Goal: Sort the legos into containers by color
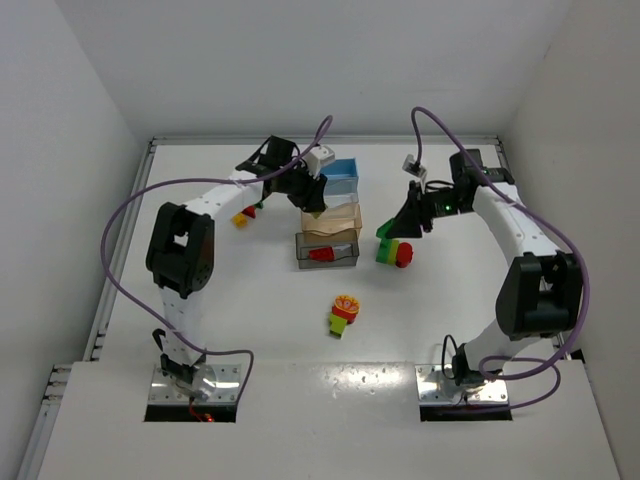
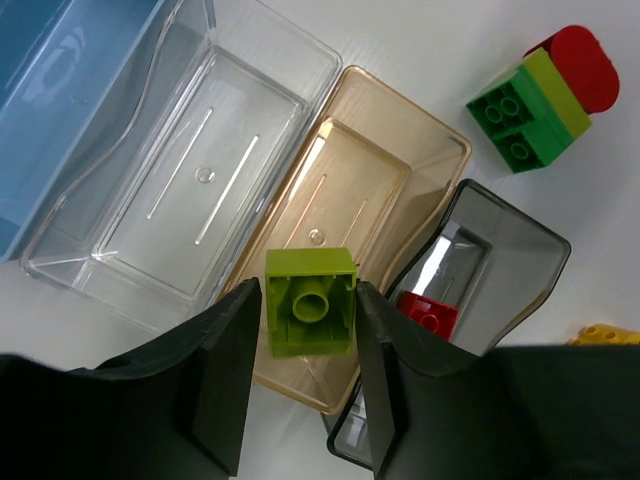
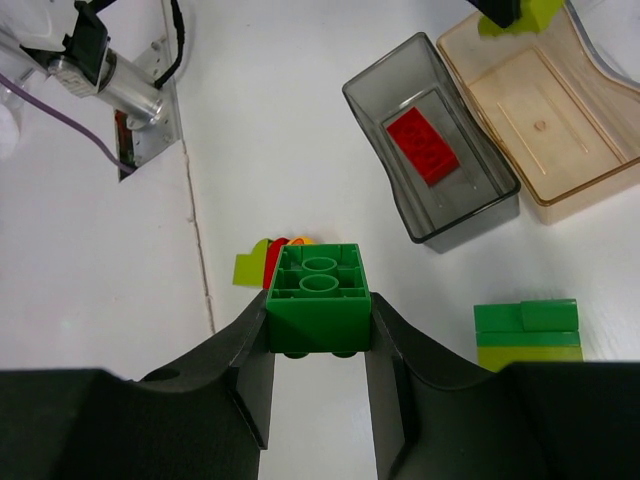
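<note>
Jaws on both arms are full: left jaws clamp a lime brick (image 2: 310, 315) above the tan bin (image 2: 360, 180), right jaws grip a green brick (image 3: 320, 300) over the bench (image 3: 300, 120).

White desk (image 1: 250, 320) is being viewed from above and is being boxed in by a plain white back wall (image 1: 330, 60), left wall (image 1: 50, 200) and right wall (image 1: 600, 150). The near edge is being covered by a raised white panel (image 1: 330, 430), which is being interrupted by two cutouts where metal plates (image 1: 222, 385) are being exposed. A grey rail (image 1: 100, 320) is being shown along the desk's left edge. Glare (image 1: 360, 378) is being caught on the panel's far edge. In the right wrist view, panel and desk are being divided by a thin seam (image 3: 198, 230).
</note>
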Robot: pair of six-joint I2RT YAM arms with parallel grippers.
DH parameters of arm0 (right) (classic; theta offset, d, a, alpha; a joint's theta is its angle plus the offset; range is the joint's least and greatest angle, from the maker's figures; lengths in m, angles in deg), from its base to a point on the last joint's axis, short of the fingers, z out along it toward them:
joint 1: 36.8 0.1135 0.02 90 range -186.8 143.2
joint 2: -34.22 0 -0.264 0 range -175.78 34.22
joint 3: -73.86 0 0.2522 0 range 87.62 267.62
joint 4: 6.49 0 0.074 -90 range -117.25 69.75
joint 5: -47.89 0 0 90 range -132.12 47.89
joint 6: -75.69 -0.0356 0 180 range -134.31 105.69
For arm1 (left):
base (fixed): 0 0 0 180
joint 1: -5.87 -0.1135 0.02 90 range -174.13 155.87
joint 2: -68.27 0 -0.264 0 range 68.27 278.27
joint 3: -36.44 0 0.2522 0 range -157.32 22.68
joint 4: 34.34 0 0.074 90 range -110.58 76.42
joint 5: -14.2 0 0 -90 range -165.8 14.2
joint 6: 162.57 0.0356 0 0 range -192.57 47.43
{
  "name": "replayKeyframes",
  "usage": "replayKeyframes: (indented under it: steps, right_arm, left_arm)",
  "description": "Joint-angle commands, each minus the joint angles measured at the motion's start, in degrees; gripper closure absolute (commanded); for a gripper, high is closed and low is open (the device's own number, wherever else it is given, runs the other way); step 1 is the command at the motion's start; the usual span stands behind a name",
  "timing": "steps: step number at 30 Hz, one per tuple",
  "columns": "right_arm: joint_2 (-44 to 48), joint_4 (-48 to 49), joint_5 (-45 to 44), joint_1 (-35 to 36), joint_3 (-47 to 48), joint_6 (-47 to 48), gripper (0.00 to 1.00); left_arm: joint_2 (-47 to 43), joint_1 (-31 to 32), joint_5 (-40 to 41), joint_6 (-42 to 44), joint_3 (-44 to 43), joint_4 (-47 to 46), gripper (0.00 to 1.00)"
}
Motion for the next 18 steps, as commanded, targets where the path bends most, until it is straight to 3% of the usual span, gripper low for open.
replayKeyframes:
  steps: [1, 6, 10, 12, 15, 16, 18]
  right_arm:
    - [-0.8, 0.4, 0.6, -0.4, 2.9, 1.6, 1.0]
    - [-1.9, 0.4, 0.6, -0.4, 3.4, 1.6, 1.0]
    - [-2.4, 3.9, 0.6, -0.9, 4.0, -1.8, 1.0]
    - [-2.4, 8.1, 0.6, -0.9, 4.5, -6.0, 1.0]
    - [-3.6, 21.6, -0.5, -0.4, 5.9, -19.4, 1.0]
    - [-3.6, 31.2, -2.7, 0.3, 5.9, -23.5, 1.0]
    - [-5.1, 41.6, -5.9, 1.2, 5.9, -35.7, 1.0]
  left_arm:
    - [0.2, 0.4, 0.8, 1.7, -2.2, 0.9, 0.51]
    - [0.2, 0.4, 1.3, 2.3, -2.2, 1.5, 0.39]
    - [-1.2, -0.1, -1.7, 0.9, -2.2, 0.2, 0.38]
    - [-4.9, -2.2, -7.1, -5.1, 0.3, -4.4, 0.38]
    - [-10.4, -5.1, -10.0, -16.5, 6.7, -19.2, 0.38]
    - [-13.2, -5.7, -10.6, -18.8, 7.5, -21.9, 0.38]
    - [-14.8, -7.0, -10.6, -22.7, 7.0, -24.5, 0.38]
